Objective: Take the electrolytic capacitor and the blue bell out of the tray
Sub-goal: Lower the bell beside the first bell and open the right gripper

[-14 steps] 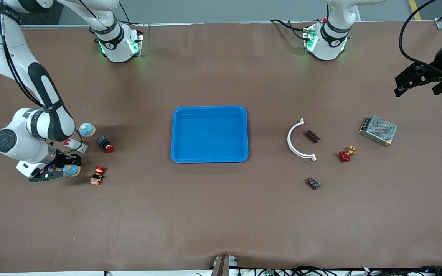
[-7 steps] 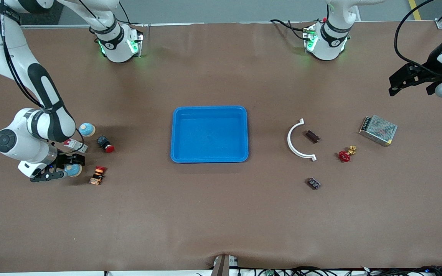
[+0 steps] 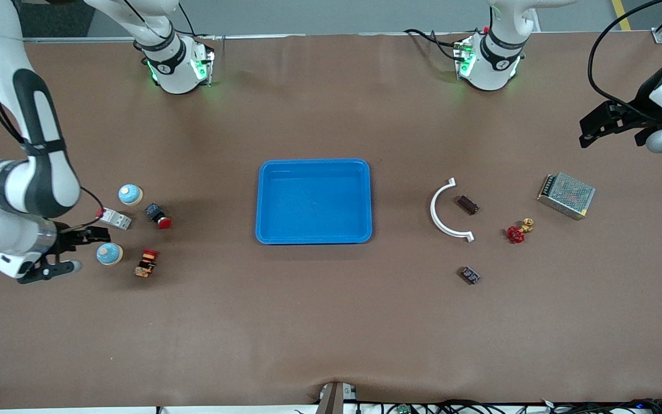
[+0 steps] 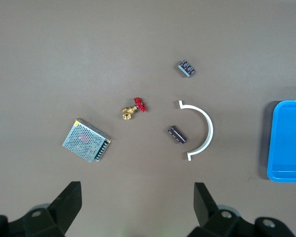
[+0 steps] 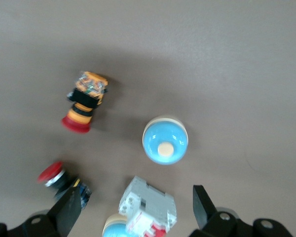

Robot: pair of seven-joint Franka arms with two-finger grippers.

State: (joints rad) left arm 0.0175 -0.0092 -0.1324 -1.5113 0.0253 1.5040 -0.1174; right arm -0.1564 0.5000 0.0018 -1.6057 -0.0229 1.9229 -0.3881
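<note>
Bell (image 3: 109, 253) beside open, raised right hand (image 3: 70, 250)

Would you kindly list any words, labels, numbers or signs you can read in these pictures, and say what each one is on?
None can be read.
The round black marks on the two white arm bases are too small to read.
Any print on the white circuit breaker with red levers is too blurred to read.

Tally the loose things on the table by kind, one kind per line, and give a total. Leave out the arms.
Blue bells: 2
Red push buttons: 2
Circuit breaker: 1
Blue tray: 1
White curved bracket: 1
Capacitor: 1
Small dark module: 1
Red-handled valve: 1
Metal power supply: 1
Total: 11
</note>
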